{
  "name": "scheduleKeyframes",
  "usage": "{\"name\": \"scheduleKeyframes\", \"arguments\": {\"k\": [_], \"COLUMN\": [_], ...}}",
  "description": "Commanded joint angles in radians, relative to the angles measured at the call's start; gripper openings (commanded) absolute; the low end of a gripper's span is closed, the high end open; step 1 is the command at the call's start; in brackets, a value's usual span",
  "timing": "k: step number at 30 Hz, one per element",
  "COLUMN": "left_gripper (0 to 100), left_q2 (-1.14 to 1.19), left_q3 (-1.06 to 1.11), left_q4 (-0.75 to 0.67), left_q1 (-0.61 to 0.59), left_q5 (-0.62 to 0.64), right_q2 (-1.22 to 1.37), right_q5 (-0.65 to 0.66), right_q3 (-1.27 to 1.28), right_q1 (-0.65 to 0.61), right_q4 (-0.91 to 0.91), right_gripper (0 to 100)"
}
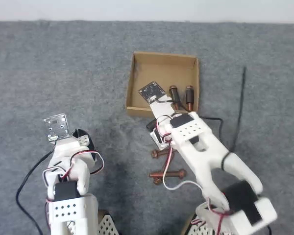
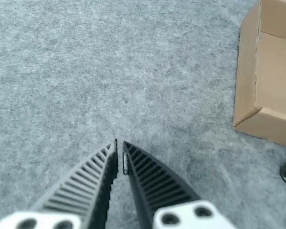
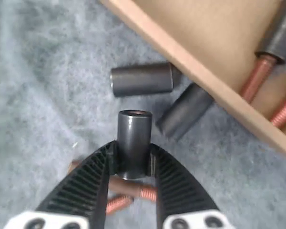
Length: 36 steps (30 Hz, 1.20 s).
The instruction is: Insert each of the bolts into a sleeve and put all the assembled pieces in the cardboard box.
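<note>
Your right gripper [image 3: 133, 155] is clamped on an upright sleeve [image 3: 134, 126], just outside the box [image 3: 214, 86] wall, with loose bolts [image 3: 133, 191] on the mat [image 3: 47, 95] beneath it. Two more sleeves [image 3: 142, 79] lie beside that wall. Two assembled pieces [image 1: 174, 94] lie inside the box. Your left gripper [image 2: 120, 145] is closed and empty, over the mat near the box.

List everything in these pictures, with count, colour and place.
box: one, brown, on the carpet.
assembled pieces: two, copper and black, in the box.
loose sleeves: two, black, beside the box.
held sleeve: one, black, in the right hand.
bolts: at least two, copper, near the right hand.
cable: one, black, beside the box.
left hand: one, black, shut, over carpet.
right hand: one, black, shut on the held sleeve.
</note>
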Motion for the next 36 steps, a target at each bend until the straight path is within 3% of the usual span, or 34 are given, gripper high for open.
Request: {"name": "scheduleKeyframes", "arguments": {"k": [1,8,14,22,36], "left_gripper": [1,1,1,1,1], "left_q2": [-0.014,-0.014,-0.014,-0.014,-0.014], "left_q3": [-0.013,-0.013,-0.013,-0.013,-0.015], "left_q4": [-0.031,-0.031,-0.031,-0.029,-0.029], "left_q1": [-0.002,-0.002,-0.003,-0.002,0.0], "left_q5": [-0.006,-0.006,-0.006,-0.006,-0.003], "right_q2": [-0.154,-0.314,-0.4,-0.467,-0.466], "right_q5": [0.005,-0.098,-0.1,-0.098,-0.098], "right_q3": [-0.046,-0.044,0.035,0.221,0.523], "right_q1": [0.021,0.065,0.242,0.498,0.61], "right_q4": [0.105,0.332,0.334,0.101,-0.298], "right_gripper": [0.7,0.7,0.7,0.7,0.6]}}
